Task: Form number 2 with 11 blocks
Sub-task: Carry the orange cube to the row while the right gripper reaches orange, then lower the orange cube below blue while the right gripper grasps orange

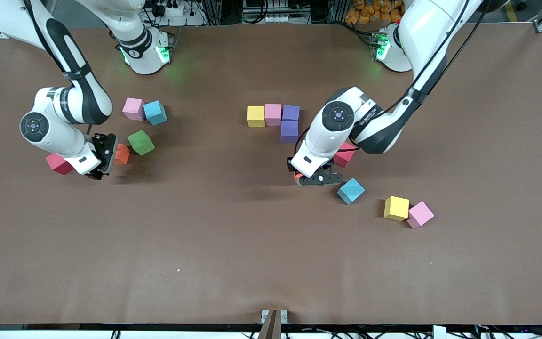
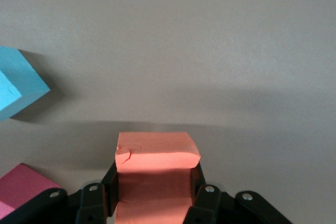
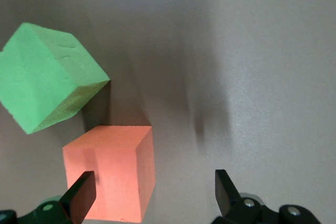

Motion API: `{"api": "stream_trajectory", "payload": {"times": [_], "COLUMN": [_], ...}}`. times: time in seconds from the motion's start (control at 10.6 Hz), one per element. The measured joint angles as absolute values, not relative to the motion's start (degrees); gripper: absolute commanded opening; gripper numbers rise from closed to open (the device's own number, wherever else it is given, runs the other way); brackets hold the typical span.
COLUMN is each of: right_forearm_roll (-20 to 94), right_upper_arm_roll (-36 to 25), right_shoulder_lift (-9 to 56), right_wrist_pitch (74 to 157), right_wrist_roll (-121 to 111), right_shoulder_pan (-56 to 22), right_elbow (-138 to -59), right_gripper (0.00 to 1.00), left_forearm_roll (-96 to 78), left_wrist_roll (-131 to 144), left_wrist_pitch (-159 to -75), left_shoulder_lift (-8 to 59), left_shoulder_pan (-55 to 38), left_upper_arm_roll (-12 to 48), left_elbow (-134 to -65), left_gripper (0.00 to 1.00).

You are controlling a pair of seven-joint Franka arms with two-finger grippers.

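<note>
Left gripper: fingers clamped on an orange block, held well above the table, near the built part of the digit. Grip covers much of the cube's sides, so only part of the block stands proud of the jaws; prob. so it can be set flush vs. its neighbours.
Right gripper: jaws spread wide, nothing held, hanging low beside a 2nd orange block. One finger overlaps that cube in the wrist view, so it isn't straddling it yet; looks like lining up, or arm just waiting, can't say.
Number 2 so far: yellow block, pink block, purple block touching in a row = top bar; 2nd purple block touching it, nearer the front cam = start of the downstroke. 4 of 11 placed, by my count.
Spares, right arm's end: green block just beside the orange one, red block, pink + blue touching.
Spares, left arm's end: red partly under the arm, blue, yellow + pink touching.
Next, judged: held orange goes below the 2nd purple, end of the mid bar. Risk: nudging the placed row.
</note>
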State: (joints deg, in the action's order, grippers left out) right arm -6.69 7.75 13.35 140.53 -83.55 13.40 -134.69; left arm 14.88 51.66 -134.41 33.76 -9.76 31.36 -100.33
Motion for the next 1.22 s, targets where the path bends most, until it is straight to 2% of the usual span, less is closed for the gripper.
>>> {"api": "stream_trajectory", "payload": {"times": [1.22], "right_forearm_roll": [-4.41], "right_upper_arm_roll": [7.86], "right_shoulder_lift": [13.35], "right_wrist_pitch": [137.72], "right_wrist_roll": [-89.41], "right_shoulder_pan": [14.43], "right_elbow": [-137.90], "right_gripper": [0.99], "left_forearm_roll": [15.83], "left_wrist_roll": [57.49], "left_wrist_pitch": [-141.73], "left_shoulder_lift": [34.70], "left_shoulder_pan": [-12.24], "left_upper_arm_roll": [31.38], "left_elbow": [-105.12], "left_gripper": [0.46]}}
